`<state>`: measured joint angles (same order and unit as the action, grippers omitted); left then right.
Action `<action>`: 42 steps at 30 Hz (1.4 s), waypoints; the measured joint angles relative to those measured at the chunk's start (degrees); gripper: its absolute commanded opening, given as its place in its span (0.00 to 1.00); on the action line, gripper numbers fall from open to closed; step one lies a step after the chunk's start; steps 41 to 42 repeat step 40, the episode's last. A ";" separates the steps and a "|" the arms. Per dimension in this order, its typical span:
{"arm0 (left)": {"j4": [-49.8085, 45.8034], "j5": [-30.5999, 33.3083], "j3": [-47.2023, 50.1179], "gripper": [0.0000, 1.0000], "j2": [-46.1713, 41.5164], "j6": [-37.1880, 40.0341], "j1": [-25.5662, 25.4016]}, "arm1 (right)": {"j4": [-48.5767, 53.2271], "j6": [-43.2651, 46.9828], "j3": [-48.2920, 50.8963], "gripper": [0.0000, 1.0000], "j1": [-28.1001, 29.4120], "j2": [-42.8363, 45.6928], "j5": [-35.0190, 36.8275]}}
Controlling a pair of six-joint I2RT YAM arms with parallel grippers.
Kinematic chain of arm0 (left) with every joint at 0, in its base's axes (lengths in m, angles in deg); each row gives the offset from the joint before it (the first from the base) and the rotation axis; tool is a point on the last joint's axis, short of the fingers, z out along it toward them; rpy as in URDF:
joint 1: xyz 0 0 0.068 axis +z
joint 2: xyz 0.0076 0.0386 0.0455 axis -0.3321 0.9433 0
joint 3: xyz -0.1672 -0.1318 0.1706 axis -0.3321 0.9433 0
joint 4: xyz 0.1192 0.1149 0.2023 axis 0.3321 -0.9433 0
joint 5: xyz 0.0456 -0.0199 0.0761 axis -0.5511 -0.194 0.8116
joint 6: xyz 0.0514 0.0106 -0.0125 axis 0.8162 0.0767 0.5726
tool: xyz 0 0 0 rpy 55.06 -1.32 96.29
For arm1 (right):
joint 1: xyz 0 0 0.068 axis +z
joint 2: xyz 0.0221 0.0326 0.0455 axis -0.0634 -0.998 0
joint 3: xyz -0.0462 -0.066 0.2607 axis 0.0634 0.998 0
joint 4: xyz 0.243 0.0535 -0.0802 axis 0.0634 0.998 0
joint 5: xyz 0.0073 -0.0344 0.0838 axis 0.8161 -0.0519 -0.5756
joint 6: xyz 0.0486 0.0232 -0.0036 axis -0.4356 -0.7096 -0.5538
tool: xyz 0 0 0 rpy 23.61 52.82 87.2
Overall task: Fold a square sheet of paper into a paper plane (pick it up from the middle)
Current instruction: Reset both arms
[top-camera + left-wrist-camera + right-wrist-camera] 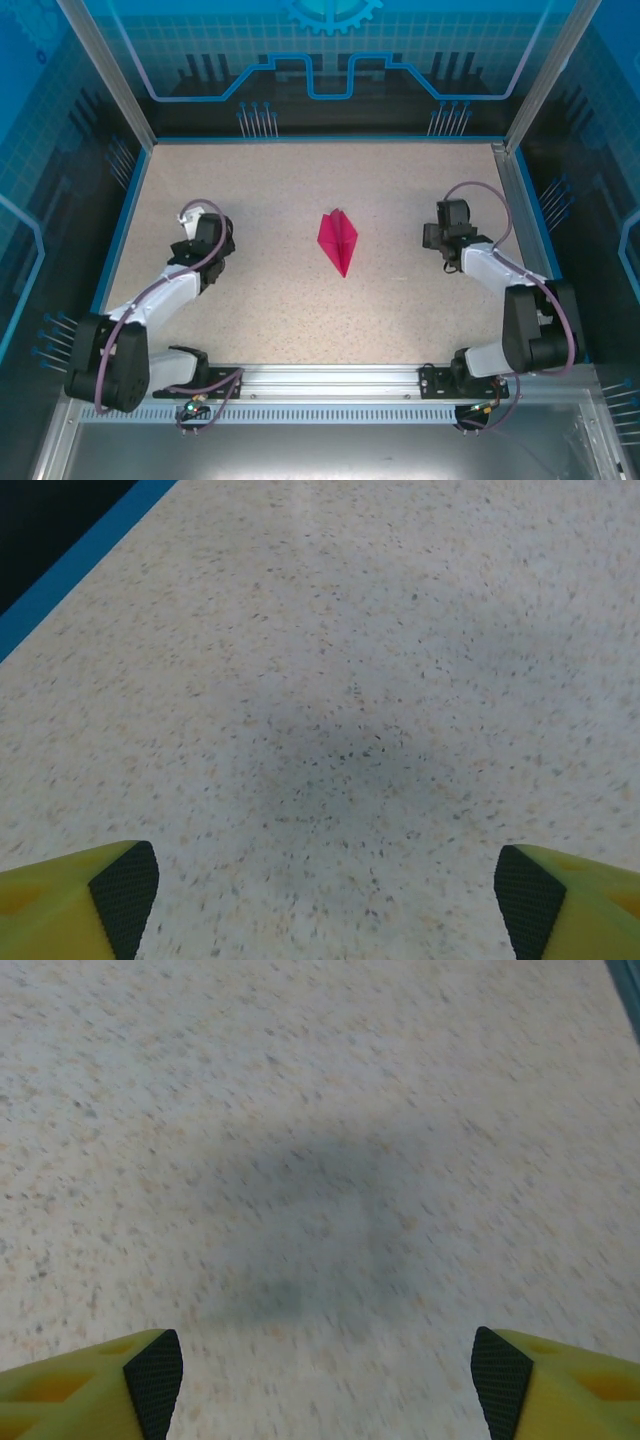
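From above, the fingertips of both arms are hidden beneath their own wrist housings, so the jaws cannot be judged from there. In the wrist views each finger is cut off by the lower frame edge, and the right wrist picture is somewhat blurred. Left gripper (pixel 325 900): jaws stand wide apart, yellow fingers with black pads (pixel 125 895) at the two bottom corners, nothing between them but speckled bench (pixel 280 180) and a soft shadow; a blue border strip (pixel 70 570) crosses the upper left corner. Right gripper (pixel 327 1380): jaws likewise wide, holding nothing, above bare shadowed bench. The paper plane (pixel 338 241) lies on the bench midway between the two arms, well apart from both. It is magenta-pink, a narrow kite shape with a centre crease, its long sharp point toward the near edge. Its finer folds are too small to make out, and whether it lies quite flat cannot be told.
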<state>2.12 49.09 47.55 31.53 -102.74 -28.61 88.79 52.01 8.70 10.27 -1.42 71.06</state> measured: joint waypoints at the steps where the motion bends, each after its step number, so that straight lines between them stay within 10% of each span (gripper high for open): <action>1: 3.61 -0.57 1.97 0.93 1.16 1.75 0.22 | -4.35 1.55 1.62 0.79 0.02 -0.74 -0.92; 11: 32.98 -9.35 6.16 0.92 8.98 14.14 2.21 | -34.49 9.77 14.34 0.79 -0.74 -3.37 -12.74; 13: 37.70 -11.67 6.93 0.93 11.06 15.23 3.13 | -37.00 10.27 15.61 0.98 -0.92 -3.48 -14.29; 16: 42.12 -16.02 8.48 0.98 13.75 15.54 5.40 | -40.11 11.13 15.67 0.99 -1.07 -3.54 -15.34; 42: 47.52 -20.17 9.62 0.98 15.17 15.87 6.91 | -46.10 9.64 16.55 0.99 -0.68 -3.54 -6.49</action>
